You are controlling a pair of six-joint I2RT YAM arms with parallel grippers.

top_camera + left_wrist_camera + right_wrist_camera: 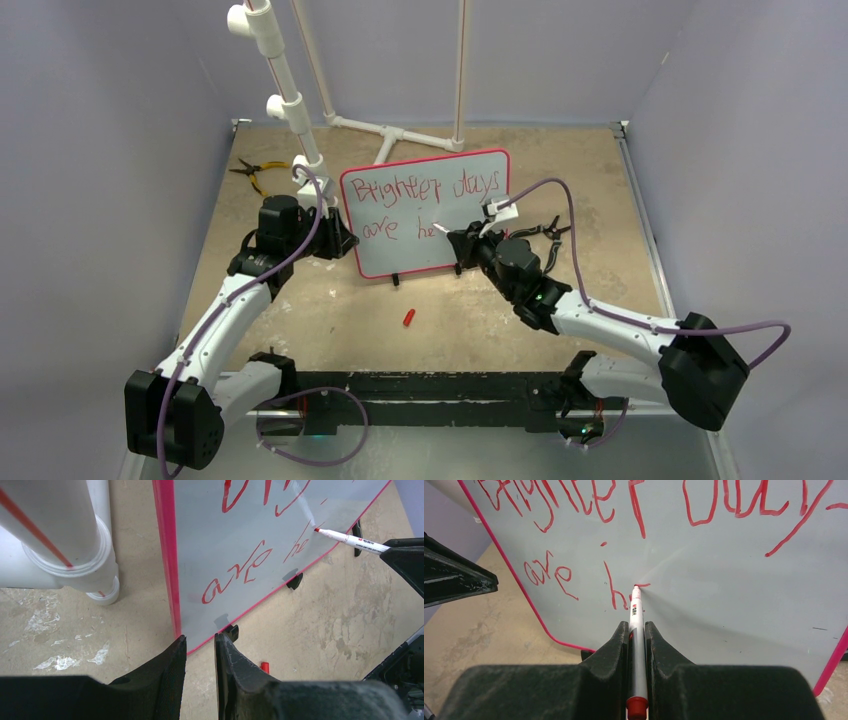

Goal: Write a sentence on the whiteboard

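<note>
The whiteboard (400, 255) stands upright mid-table on small black feet. The sentence (420, 190) in red reads "Brighter days" above "are he". My right gripper (462, 240) is shut on a white marker with a red end (634, 605); its tip touches the board just after the "he" of the lower row (616, 592). My left gripper (338, 238) is at the board's lower left corner. In the left wrist view its jaws (200, 640) stand a narrow gap apart with that corner (181, 640) between the tips. The marker (350, 539) shows there too.
A red marker cap (408, 317) lies on the table in front of the board. Yellow-handled pliers (255, 170) lie at the back left. A white pipe frame (285, 90) rises just left of the board, close to my left gripper. Grey walls enclose the table.
</note>
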